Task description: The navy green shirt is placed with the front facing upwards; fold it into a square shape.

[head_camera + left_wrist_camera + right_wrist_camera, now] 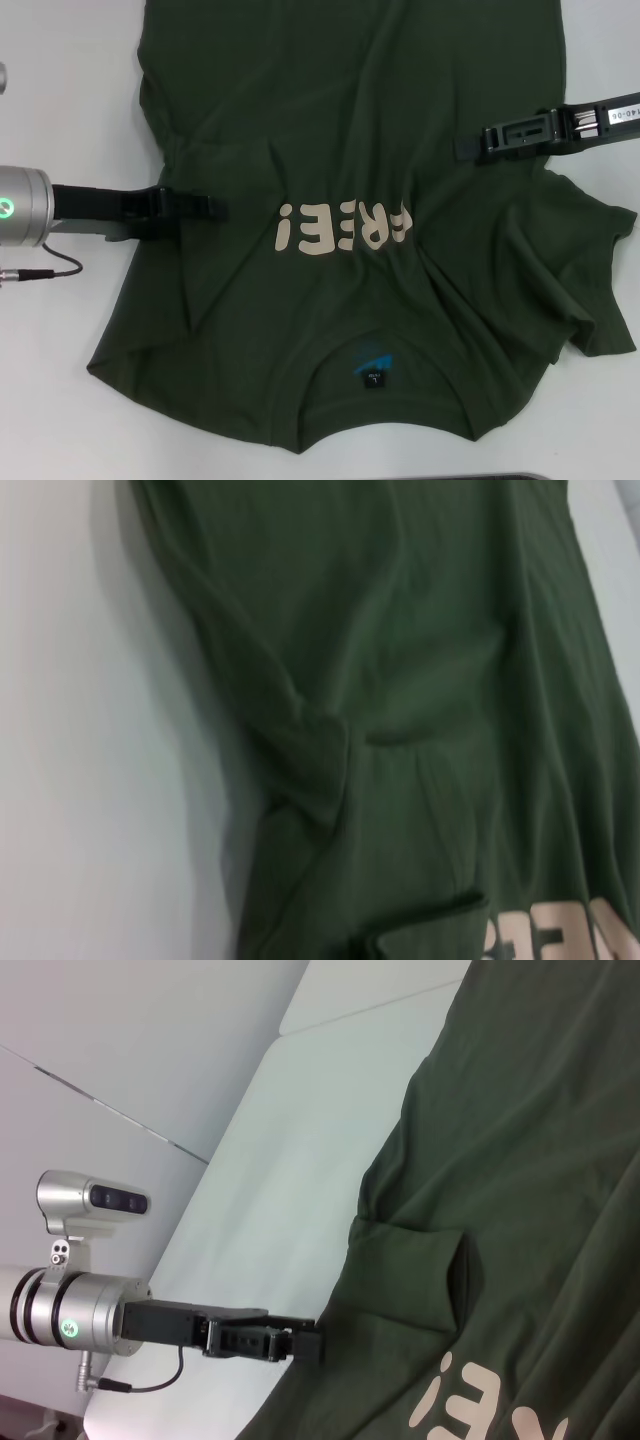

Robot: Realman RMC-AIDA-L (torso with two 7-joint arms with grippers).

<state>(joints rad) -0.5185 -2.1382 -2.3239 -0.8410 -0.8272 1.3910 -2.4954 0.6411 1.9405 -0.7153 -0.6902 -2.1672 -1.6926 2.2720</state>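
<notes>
The navy green shirt (330, 120) lies spread on the white table, collar toward me, its cream letters (340, 228) partly covered by creases. A blue-and-black neck label (372, 368) shows inside the collar. My left gripper (210, 208) reaches in from the left and lies low over the shirt's left side, beside a tucked fold (235, 160). The right wrist view shows this left gripper (305, 1345) at the shirt's (540, 1160) edge. My right gripper (465, 148) reaches in from the right over the shirt's right side, above the spread sleeve (590, 300). The left wrist view shows bunched shirt cloth (430, 680).
Bare white table (60, 90) lies to the left of the shirt, with more at the near edge. A thin cable (45, 270) hangs off the left arm's silver wrist (20, 205). A dark strip (500, 477) runs along the near table edge.
</notes>
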